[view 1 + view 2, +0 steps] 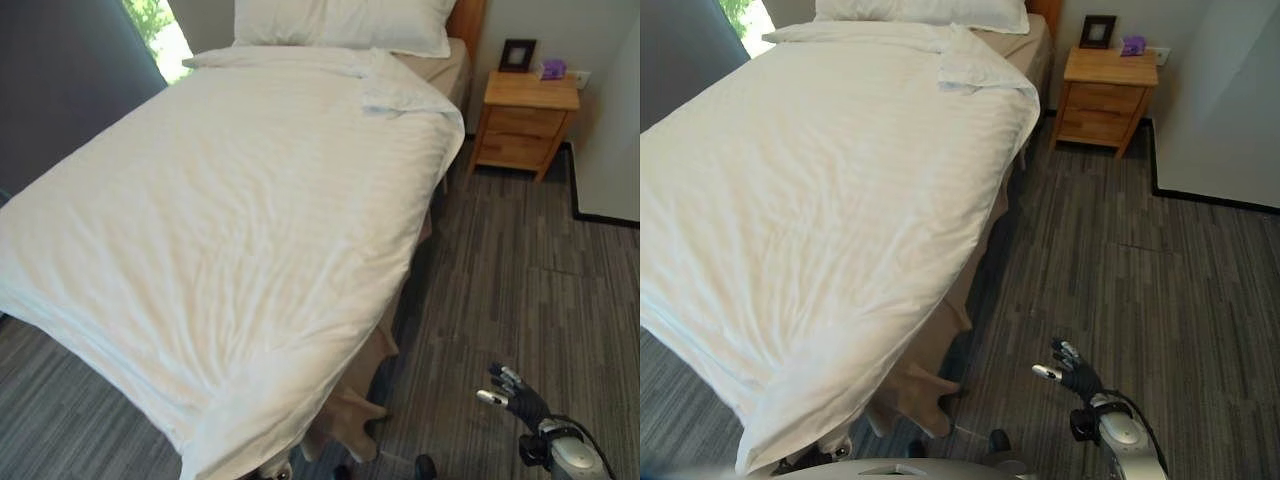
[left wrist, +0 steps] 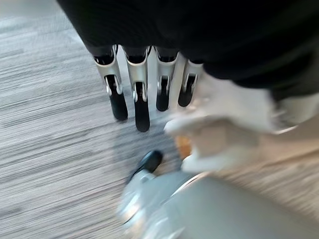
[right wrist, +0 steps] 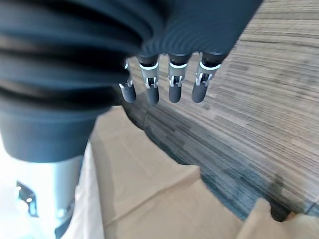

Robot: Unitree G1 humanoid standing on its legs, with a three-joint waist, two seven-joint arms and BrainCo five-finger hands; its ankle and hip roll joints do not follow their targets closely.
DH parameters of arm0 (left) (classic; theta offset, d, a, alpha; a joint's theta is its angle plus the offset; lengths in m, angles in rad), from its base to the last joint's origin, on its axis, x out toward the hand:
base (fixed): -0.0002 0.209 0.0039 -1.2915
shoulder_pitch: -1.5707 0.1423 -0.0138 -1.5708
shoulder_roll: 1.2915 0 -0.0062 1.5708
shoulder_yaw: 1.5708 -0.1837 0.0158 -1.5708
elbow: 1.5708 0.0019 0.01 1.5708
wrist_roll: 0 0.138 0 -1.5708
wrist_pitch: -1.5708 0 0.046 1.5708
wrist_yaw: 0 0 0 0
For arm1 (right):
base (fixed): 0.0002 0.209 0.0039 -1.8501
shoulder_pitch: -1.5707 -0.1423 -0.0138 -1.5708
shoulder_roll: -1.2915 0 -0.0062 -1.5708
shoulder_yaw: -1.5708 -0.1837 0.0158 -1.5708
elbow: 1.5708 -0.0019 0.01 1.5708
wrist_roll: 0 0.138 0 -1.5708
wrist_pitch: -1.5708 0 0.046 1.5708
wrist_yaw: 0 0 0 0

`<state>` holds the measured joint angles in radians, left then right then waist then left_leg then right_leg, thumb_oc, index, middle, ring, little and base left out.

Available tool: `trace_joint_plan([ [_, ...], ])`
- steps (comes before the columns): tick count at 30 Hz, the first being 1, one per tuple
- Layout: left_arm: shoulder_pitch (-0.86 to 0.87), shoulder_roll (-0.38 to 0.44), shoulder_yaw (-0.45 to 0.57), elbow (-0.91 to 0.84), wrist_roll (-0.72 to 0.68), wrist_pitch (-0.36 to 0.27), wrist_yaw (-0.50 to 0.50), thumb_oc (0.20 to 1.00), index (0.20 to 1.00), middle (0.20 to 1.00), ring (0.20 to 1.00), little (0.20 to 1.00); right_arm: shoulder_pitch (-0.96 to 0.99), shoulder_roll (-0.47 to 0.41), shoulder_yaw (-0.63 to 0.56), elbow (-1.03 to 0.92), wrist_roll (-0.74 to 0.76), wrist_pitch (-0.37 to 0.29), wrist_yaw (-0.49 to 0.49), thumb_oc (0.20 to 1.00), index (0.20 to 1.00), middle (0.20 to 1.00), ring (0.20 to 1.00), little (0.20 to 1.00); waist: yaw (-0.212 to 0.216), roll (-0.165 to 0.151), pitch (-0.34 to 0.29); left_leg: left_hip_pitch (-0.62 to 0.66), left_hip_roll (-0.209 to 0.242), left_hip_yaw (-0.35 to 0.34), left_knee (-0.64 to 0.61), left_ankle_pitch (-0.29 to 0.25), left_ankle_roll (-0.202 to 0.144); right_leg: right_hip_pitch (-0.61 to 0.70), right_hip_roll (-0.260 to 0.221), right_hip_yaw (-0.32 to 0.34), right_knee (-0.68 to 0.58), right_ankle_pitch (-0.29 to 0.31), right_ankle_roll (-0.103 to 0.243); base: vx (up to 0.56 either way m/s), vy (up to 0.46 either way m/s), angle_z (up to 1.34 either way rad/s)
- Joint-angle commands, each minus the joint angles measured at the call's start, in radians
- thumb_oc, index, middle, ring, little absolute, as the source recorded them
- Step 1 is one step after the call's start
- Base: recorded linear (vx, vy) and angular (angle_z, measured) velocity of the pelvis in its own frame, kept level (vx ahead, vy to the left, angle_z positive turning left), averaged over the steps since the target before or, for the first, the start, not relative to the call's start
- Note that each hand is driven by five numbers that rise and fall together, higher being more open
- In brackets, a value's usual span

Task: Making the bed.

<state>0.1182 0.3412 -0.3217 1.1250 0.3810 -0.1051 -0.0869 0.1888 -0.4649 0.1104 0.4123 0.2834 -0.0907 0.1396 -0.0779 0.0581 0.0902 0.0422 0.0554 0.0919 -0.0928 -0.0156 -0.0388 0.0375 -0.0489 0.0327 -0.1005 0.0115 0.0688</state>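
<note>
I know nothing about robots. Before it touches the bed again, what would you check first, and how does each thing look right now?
1. Left hand free: ok, fingers straight over the carpet, holding nothing.
2. Right hand free: ok, fingers relaxed, empty, low beside the bed.
3. White duvet spread flat: mostly ok, light wrinkles.
4. Duvet's top corner near the pillow: not ok, folded back, showing the tan sheet.
5. Tan bed skirt at the foot corner: not ok, bunched on the floor.
6. Wooden nightstand out of the way: ok, apart from the bed.
</note>
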Motion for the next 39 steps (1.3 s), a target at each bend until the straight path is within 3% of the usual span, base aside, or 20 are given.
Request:
trace_joint_plan([
  [1, 0.095, 0.043, -0.085, -0.062, 0.101, -0.032, -0.074, 1.0, 1.0, 1.0, 1.0, 1.0, -0.026, -0.038, -0.011, -0.054, 0.003, -0.033, -0.006, 1.0, 1.0, 1.0, 1.0, 1.0, 0.016, -0.008, -0.017, -0.077, 0.026, -0.035, 0.006, 0.14, -0.029, -0.003, -0.021, 0.033, 0.079, 0.0, 0.033, -0.02, 0.039, 0.0],
  [3, 0.148, 0.205, -0.096, -0.397, 0.046, -0.066, -0.19, 1.0, 1.0, 1.0, 1.0, 1.0, -0.025, -0.063, -0.028, -0.047, -0.002, -0.03, 0.006, 1.0, 1.0, 1.0, 1.0, 1.0, 0.007, 0.015, -0.033, -0.07, 0.028, -0.026, 0.006, 0.143, -0.026, 0.001, -0.022, 0.036, 0.078, 0.009, 0.033, 0.0, 0.036, -0.02],
  [6, 0.203, 0.411, 0.041, -0.837, -0.168, -0.06, -0.294, 1.0, 1.0, 1.0, 1.0, 1.0, -0.007, -0.06, -0.047, -0.044, -0.006, -0.027, 0.014, 1.0, 1.0, 1.0, 1.0, 1.0, 0.004, 0.029, -0.048, -0.06, 0.027, -0.026, 0.006, 0.142, -0.024, 0.014, -0.025, 0.037, 0.072, 0.01, 0.035, 0.04, 0.007, -0.01],
  [7, 0.213, 0.419, 0.049, -0.852, -0.174, -0.052, -0.302, 1.0, 1.0, 1.0, 1.0, 1.0, -0.006, -0.057, -0.045, -0.044, -0.006, -0.027, 0.015, 1.0, 1.0, 1.0, 1.0, 1.0, 0.003, 0.025, -0.051, -0.055, 0.025, -0.027, 0.006, 0.132, -0.025, 0.021, -0.027, 0.036, 0.07, 0.003, 0.036, 0.0, 0.0, 0.0],
  [9, 0.215, 0.516, 0.107, -1.031, -0.449, -0.034, -0.385, 1.0, 1.0, 1.0, 1.0, 1.0, 0.004, -0.041, -0.032, -0.032, -0.016, -0.019, 0.031, 1.0, 1.0, 1.0, 1.0, 1.0, -0.01, 0.03, -0.062, -0.045, 0.024, -0.023, 0.006, 0.131, -0.028, 0.028, -0.031, 0.039, 0.064, 0.006, 0.041, 0.03, 0.01, -0.02],
  [10, 0.2, 0.533, 0.098, -1.087, -0.59, -0.016, -0.417, 1.0, 1.0, 1.0, 1.0, 1.0, 0.012, -0.038, -0.021, -0.037, -0.014, -0.019, 0.044, 1.0, 1.0, 1.0, 1.0, 1.0, -0.018, 0.03, -0.066, -0.042, 0.023, -0.02, 0.006, 0.131, -0.029, 0.028, -0.031, 0.042, 0.064, 0.007, 0.043, 0.0, 0.0, -0.08],
  [11, 0.195, 0.557, 0.087, -1.11, -0.637, -0.01, -0.417, 1.0, 1.0, 1.0, 1.0, 1.0, 0.021, -0.042, -0.013, -0.04, -0.017, -0.019, 0.051, 1.0, 1.0, 1.0, 1.0, 1.0, -0.023, 0.029, -0.069, -0.04, 0.023, -0.017, 0.006, 0.13, -0.03, 0.028, -0.032, 0.046, 0.063, 0.01, 0.045, -0.01, -0.003, -0.11],
  [12, 0.18, 0.601, 0.042, -1.214, -0.814, 0.019, -0.467, 1.0, 1.0, 1.0, 1.0, 1.0, 0.012, -0.052, 0.017, -0.027, -0.025, -0.023, 0.063, 1.0, 1.0, 1.0, 1.0, 1.0, -0.032, 0.03, -0.067, -0.033, 0.03, 0.003, 0.006, 0.127, -0.031, 0.021, -0.029, 0.048, 0.068, 0.013, 0.049, -0.01, -0.004, -0.1],
  [15, 0.162, 0.624, 0.015, -1.261, -0.908, 0.036, -0.484, 1.0, 1.0, 1.0, 1.0, 1.0, 0.012, -0.058, 0.039, -0.031, -0.024, -0.026, 0.073, 1.0, 1.0, 1.0, 1.0, 1.0, -0.035, 0.028, -0.064, -0.025, 0.033, 0.023, 0.006, 0.124, -0.032, 0.012, -0.022, 0.066, 0.076, 0.016, 0.051, 0.0, 0.004, -0.3],
  [17, 0.093, 0.594, -0.052, -1.267, -1.134, 0.078, -0.497, 1.0, 1.0, 1.0, 1.0, 1.0, 0.013, -0.051, 0.093, -0.031, -0.013, -0.036, 0.088, 1.0, 1.0, 1.0, 1.0, 1.0, -0.052, 0.022, -0.064, -0.014, 0.036, 0.037, 0.006, 0.124, -0.034, 0.01, -0.018, 0.079, 0.082, 0.017, 0.053, 0.0, -0.001, -0.43],
  [21, 0.047, 0.543, -0.003, -1.293, -1.288, 0.058, -0.456, 1.0, 1.0, 1.0, 1.0, 1.0, 0.021, -0.051, 0.102, -0.046, 0.0, -0.056, 0.083, 1.0, 1.0, 1.0, 1.0, 1.0, -0.06, 0.019, -0.06, -0.012, 0.035, 0.035, 0.006, 0.127, -0.036, 0.013, -0.021, 0.074, 0.08, 0.016, 0.056, -0.03, 0.002, -0.1],
  [22, 0.046, 0.492, 0.042, -1.271, -1.325, 0.055, -0.438, 1.0, 1.0, 1.0, 1.0, 1.0, 0.023, -0.044, 0.102, -0.055, 0.002, -0.06, 0.078, 1.0, 1.0, 1.0, 1.0, 1.0, -0.057, 0.015, -0.06, -0.012, 0.036, 0.038, 0.006, 0.126, -0.036, 0.012, -0.02, 0.073, 0.084, 0.015, 0.056, -0.01, -0.018, -0.03],
  [23, 0.046, 0.371, 0.143, -1.22, -1.343, 0.015, -0.384, 1.0, 1.0, 1.0, 1.0, 1.0, 0.029, -0.029, 0.084, -0.081, 0.004, -0.067, 0.067, 1.0, 1.0, 1.0, 1.0, 1.0, -0.052, 0.005, -0.055, -0.006, 0.035, 0.035, 0.006, 0.125, -0.034, 0.018, -0.021, 0.069, 0.091, 0.007, 0.055, -0.01, -0.016, -0.03],
  [24, 0.046, 0.371, 0.143, -1.22, -1.343, 0.015, -0.384, 1.0, 1.0, 1.0, 1.0, 1.0, 0.029, -0.029, 0.084, -0.081, 0.004, -0.067, 0.067, 1.0, 1.0, 1.0, 1.0, 1.0, -0.051, 0.006, -0.058, -0.01, 0.036, 0.035, 0.006, 0.126, -0.034, 0.014, -0.02, 0.069, 0.091, 0.01, 0.054, 0.0, -0.017, -0.04],
  [25, 0.058, 0.267, 0.249, -1.205, -1.336, -0.035, -0.317, 1.0, 1.0, 1.0, 1.0, 1.0, 0.037, -0.015, 0.065, -0.111, 0.004, -0.073, 0.061, 1.0, 1.0, 1.0, 1.0, 1.0, -0.042, -0.003, -0.054, -0.008, 0.035, 0.029, 0.006, 0.126, -0.032, 0.02, -0.023, 0.061, 0.093, 0.003, 0.052, 0.0, 0.0, 0.0],
  [28, 0.056, 0.054, 0.421, -1.109, -1.286, -0.146, -0.14, 1.0, 1.0, 1.0, 1.0, 1.0, 0.042, 0.017, 0.018, -0.158, -0.011, -0.085, 0.035, 1.0, 1.0, 1.0, 1.0, 1.0, -0.022, -0.021, -0.051, -0.012, 0.031, 0.01, 0.006, 0.126, -0.03, 0.031, -0.027, 0.041, 0.09, -0.005, 0.043, 0.0, -0.02, 0.09],
  [30, 0.055, -0.042, 0.471, -1.071, -1.245, -0.191, -0.021, 1.0, 1.0, 1.0, 1.0, 1.0, 0.031, 0.029, 0.007, -0.182, -0.02, -0.082, 0.012, 1.0, 1.0, 1.0, 1.0, 1.0, -0.009, -0.029, -0.052, -0.019, 0.03, 0.003, 0.006, 0.127, -0.031, 0.033, -0.025, 0.033, 0.083, -0.003, 0.037, 0.0, -0.02, 0.21],
  [34, 0.076, -0.083, 0.511, -1.055, -1.101, -0.214, 0.16, 1.0, 1.0, 1.0, 1.0, 1.0, -0.014, 0.013, 0.009, -0.226, -0.017, -0.072, -0.025, 1.0, 1.0, 1.0, 1.0, 1.0, 0.014, -0.037, -0.045, -0.029, 0.026, -0.018, 0.006, 0.131, -0.031, 0.05, -0.029, 0.025, 0.06, 0.003, 0.032, 0.0, -0.012, 0.21],
  [39, 0.083, -0.116, 0.516, -0.946, -1.137, -0.198, 0.129, 1.0, 1.0, 1.0, 1.0, 1.0, -0.034, 0.0, 0.014, -0.297, 0.005, -0.078, -0.019, 1.0, 1.0, 1.0, 1.0, 1.0, 0.041, -0.047, -0.04, -0.032, 0.025, -0.052, 0.006, 0.136, -0.028, 0.05, -0.027, 0.021, 0.091, -0.018, 0.028, 0.0, -0.038, 0.27],
])
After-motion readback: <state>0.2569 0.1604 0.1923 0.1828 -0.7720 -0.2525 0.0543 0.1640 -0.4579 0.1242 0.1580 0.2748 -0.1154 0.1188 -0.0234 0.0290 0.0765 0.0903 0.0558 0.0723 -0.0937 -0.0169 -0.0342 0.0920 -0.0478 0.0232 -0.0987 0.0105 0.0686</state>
